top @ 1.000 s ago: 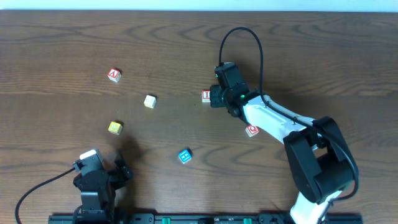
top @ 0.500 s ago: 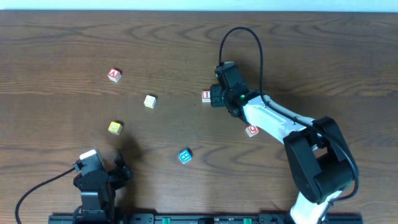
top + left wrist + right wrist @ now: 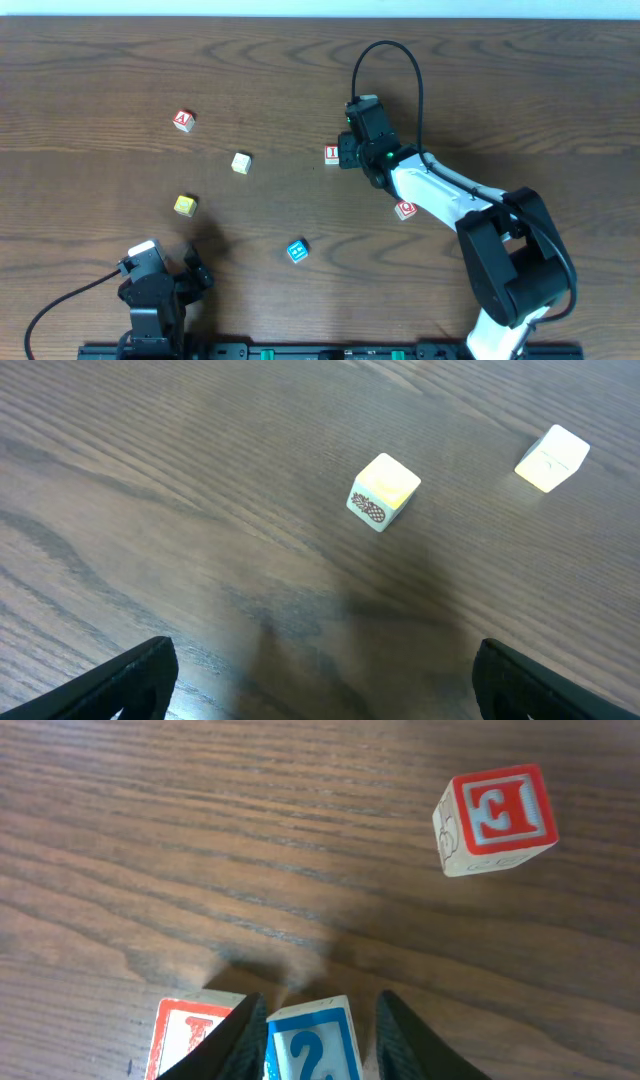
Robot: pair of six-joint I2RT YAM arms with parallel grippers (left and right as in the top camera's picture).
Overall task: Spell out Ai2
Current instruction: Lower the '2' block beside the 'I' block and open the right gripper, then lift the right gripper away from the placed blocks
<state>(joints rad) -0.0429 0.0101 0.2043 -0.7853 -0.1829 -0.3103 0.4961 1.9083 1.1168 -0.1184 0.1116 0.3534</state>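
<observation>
1. While the left pincer [image 3: 325,695] rests at the near edge of the tabletop [image 3: 150,480], toward the near-left corner, its fingers are spread wide apart and touch nothing. A yellow-topped cube [image 3: 384,491] lies ahead of it.
2. Around the middle of the tabletop, the right pincer [image 3: 318,1038] is closing on the blue "2" cube [image 3: 312,1045], with a finger on each side.
3. The red "I" cube [image 3: 195,1038] lies just outside one finger [image 3: 245,1035], which stands between the two cubes.
4. Ahead of that pincer, well apart from it, lies the red "3" cube [image 3: 497,818].
5. Farthest off, toward the far-left corner, the red "A" cube [image 3: 183,120] lies well apart from both pincers.
</observation>
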